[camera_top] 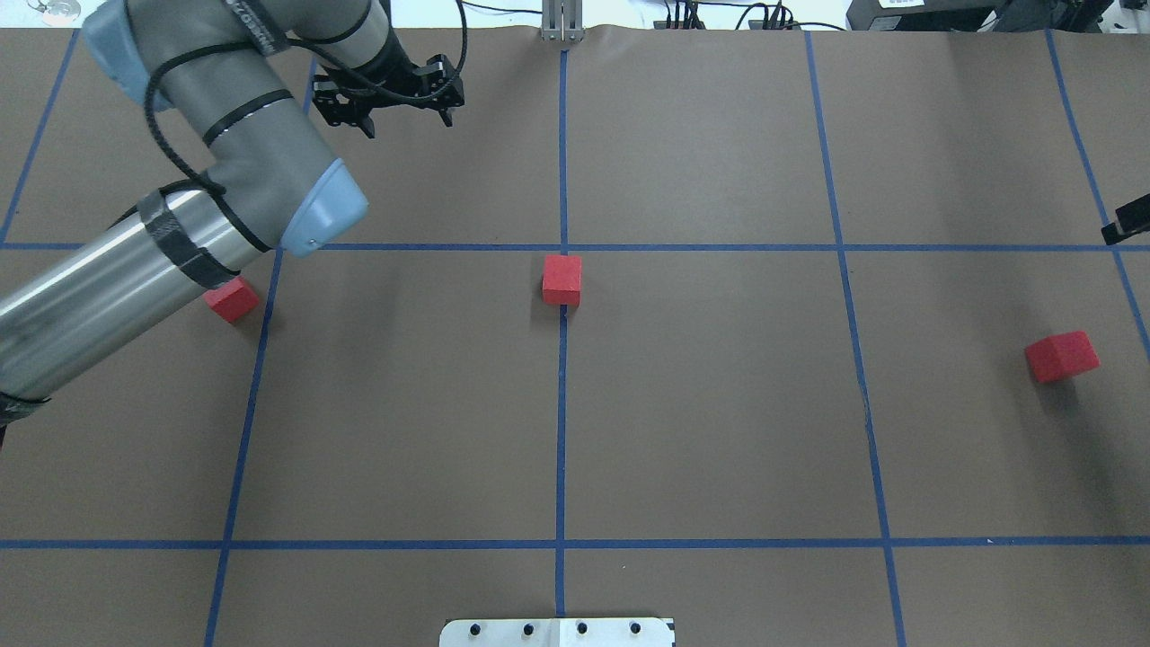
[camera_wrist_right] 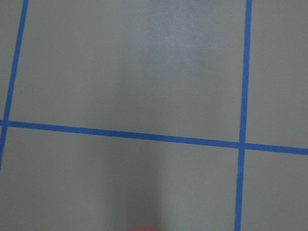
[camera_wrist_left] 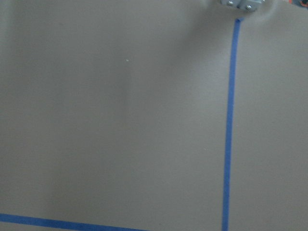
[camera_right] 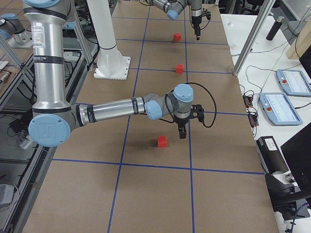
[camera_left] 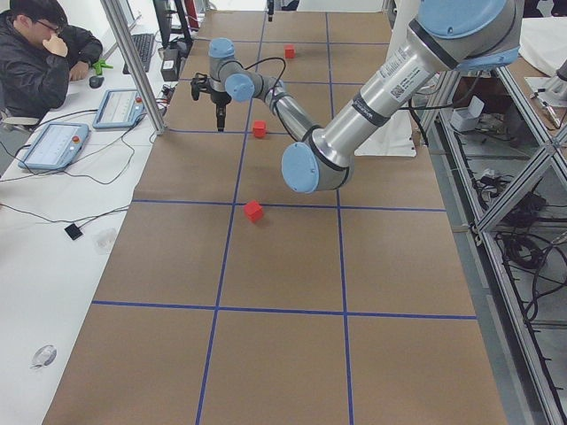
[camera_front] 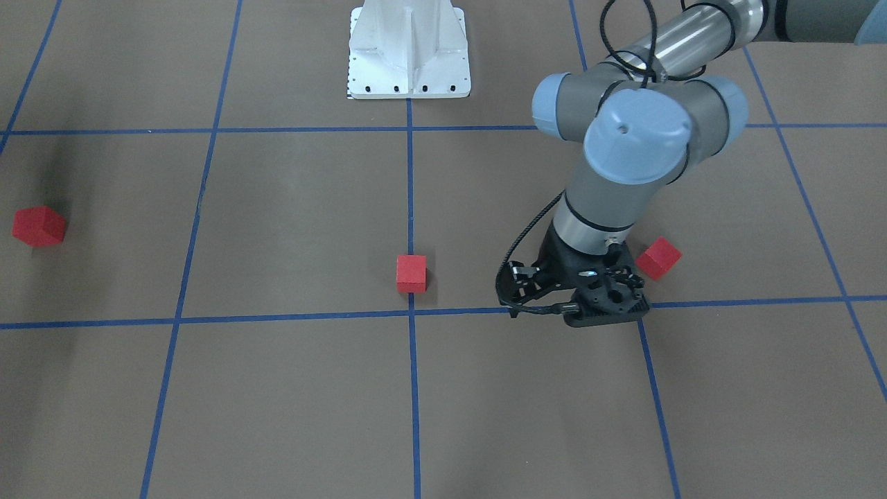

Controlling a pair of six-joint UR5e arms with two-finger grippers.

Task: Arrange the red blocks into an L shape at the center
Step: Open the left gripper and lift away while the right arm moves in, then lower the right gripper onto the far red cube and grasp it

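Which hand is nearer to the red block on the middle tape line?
Left. The left hand hovers beyond the middle red block, toward the robot's left. The right hand is far off to its right, beside another red block.

surface: brown paper [camera_left: 283,354], blue tape grid [camera_left: 283,310] | side: white desk [camera_left: 53,266], tablets [camera_left: 53,144], seated operator [camera_left: 40,53]

Red block [camera_top: 235,303] half-hidden under left arm [camera_top: 135,270]; right claw [camera_top: 1127,226] cropped at overhead edge.
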